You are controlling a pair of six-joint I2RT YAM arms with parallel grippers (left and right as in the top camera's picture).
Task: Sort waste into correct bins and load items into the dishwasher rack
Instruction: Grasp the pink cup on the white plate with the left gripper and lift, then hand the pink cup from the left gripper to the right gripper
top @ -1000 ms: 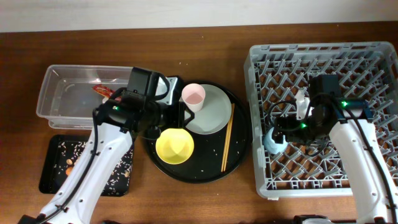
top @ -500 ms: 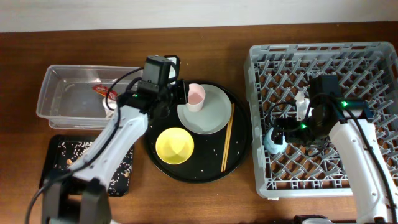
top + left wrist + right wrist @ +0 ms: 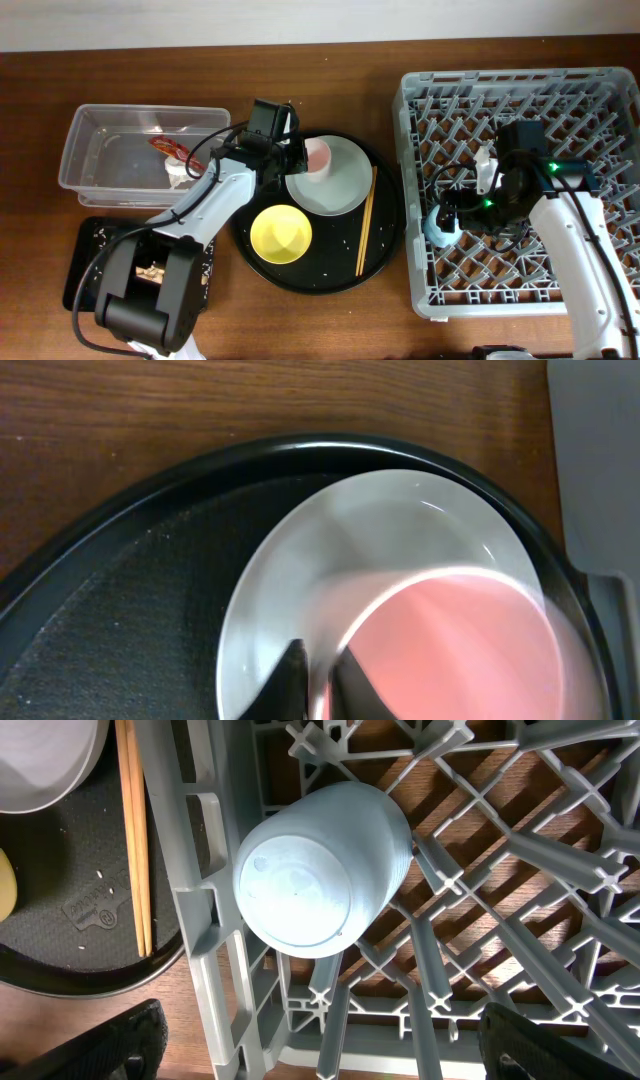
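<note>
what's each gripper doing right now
left gripper: closed on the rim of the small pink cup
right gripper: open, holding nothing, over the small blue cup

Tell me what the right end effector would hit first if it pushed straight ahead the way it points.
Most likely the blue cup, dead ahead of the open right end effector in the dishwasher rack. Depth is unclear, so the rack itself could come first.

Setting: robot lab bench staged as a dish-clearing station. Wooden desk (image 3: 330, 80) against a plain pale wall (image 3: 300, 20). Left arm (image 3: 190, 215) and right arm (image 3: 580, 240) reach over it. A grey dishwasher rack (image 3: 520, 78) sits directly on the desk, with a round black tray (image 3: 385, 250) and a clear tub (image 3: 110, 160).
</note>
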